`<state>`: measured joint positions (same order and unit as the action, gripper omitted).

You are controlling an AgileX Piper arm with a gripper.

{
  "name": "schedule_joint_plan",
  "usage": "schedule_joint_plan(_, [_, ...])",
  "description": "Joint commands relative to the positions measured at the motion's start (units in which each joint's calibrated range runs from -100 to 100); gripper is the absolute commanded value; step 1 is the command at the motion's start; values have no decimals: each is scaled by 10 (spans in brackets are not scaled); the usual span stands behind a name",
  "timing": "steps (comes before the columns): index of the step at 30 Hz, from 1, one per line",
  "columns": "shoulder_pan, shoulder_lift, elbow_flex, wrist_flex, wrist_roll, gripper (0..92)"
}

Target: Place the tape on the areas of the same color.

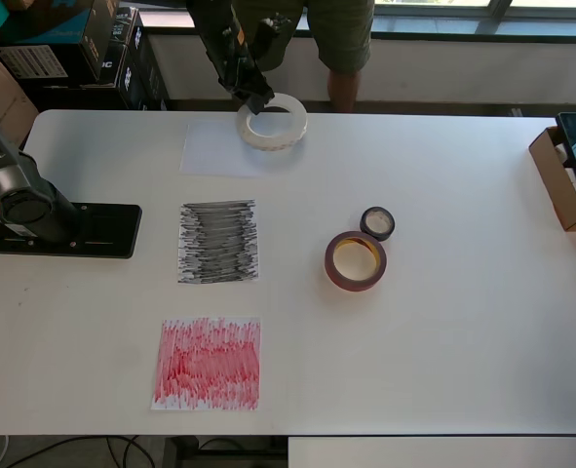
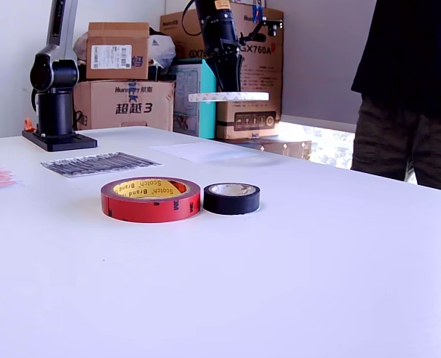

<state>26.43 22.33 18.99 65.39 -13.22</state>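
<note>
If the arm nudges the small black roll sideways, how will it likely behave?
The small black tape roll lies flat on its face, so it should slide rather than roll. It looks light, so a nudge probably shifts it easily on the smooth white table. It sits touching or nearly touching the red tape roll, which may get bumped.
</note>
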Motion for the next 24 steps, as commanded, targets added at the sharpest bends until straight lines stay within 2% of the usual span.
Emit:
schedule_joint_plan(1, [44, -21, 98, -6, 3, 136])
schedule_joint_plan(9, [34, -18, 190, -99, -4, 136])
schedule_joint_plan(24, [38, 57, 164, -102, 1, 136])
